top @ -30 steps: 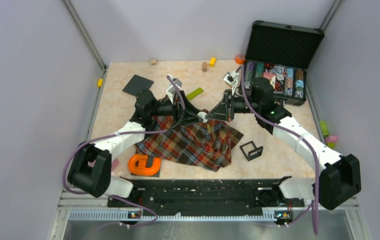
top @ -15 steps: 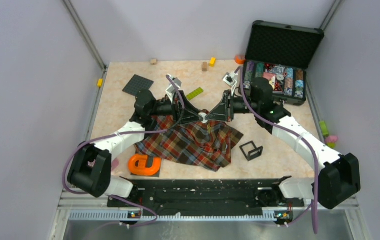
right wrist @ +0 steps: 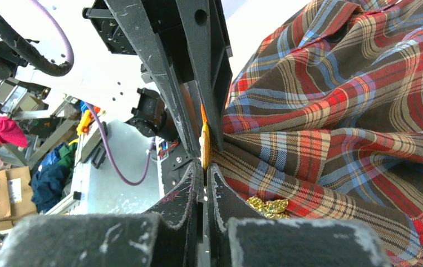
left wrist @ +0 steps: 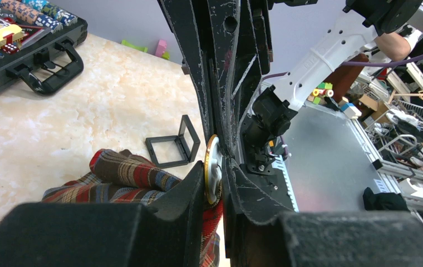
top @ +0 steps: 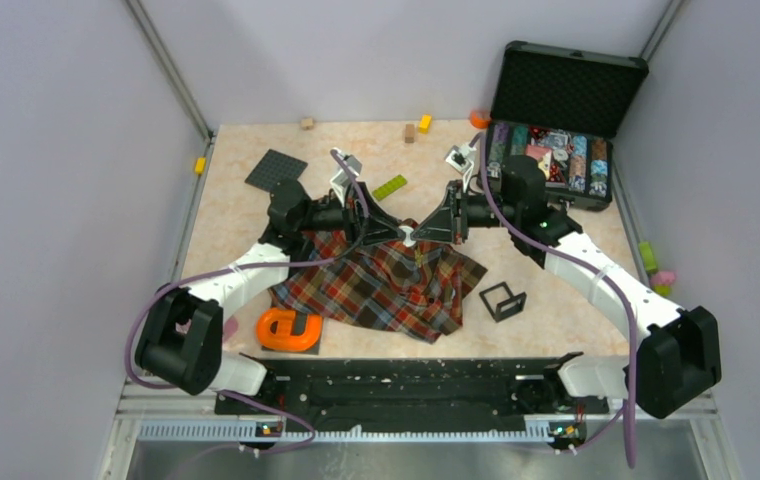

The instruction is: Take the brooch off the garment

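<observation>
The plaid garment (top: 376,285) lies mid-table, below where both grippers meet. The brooch (top: 407,236), a small whitish disc with a gold rim, is held in the air above the garment. In the left wrist view the brooch (left wrist: 213,169) stands on edge between my left gripper's (left wrist: 216,183) fingers, which press on both of its faces. My right gripper (top: 414,236) comes in from the opposite side, shut. In its own view the right gripper (right wrist: 205,169) pinches the brooch's gold edge (right wrist: 205,146).
A black open frame (top: 503,300) lies right of the shirt and an orange piece (top: 288,329) at its near left. A black square plate (top: 276,169) and green brick (top: 389,186) lie behind. An open case of chips (top: 556,150) stands far right. A gold crumpled bit (right wrist: 269,207) rests on the cloth.
My left gripper's jaws have narrowed onto the brooch. Both arms and the shirt have stayed in place.
</observation>
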`<state>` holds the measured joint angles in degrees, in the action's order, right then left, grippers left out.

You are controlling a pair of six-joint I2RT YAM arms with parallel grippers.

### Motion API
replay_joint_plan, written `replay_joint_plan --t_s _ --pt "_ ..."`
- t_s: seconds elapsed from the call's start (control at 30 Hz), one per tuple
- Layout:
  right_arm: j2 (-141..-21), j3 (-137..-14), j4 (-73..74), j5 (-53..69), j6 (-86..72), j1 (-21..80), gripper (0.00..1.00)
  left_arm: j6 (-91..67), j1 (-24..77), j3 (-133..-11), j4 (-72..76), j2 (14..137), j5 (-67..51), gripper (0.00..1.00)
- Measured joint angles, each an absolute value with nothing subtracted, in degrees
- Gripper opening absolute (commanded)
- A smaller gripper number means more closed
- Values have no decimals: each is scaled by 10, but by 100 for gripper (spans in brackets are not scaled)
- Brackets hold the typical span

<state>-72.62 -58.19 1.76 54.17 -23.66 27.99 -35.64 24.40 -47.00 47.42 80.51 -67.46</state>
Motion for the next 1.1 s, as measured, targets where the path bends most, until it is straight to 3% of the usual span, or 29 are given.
replay_joint_plan --t_s 0.27,0.43,1.1 --pt "-729 -582 17 541 -243 279 0 -315 245 -470 428 793 -663 12" --pt "-732 -580 10 541 -258 279 0 -260 254 -470 364 766 -639 0" --pt "-736 -518 -145 534 -407 277 0 -250 258 -445 368 739 -585 7"
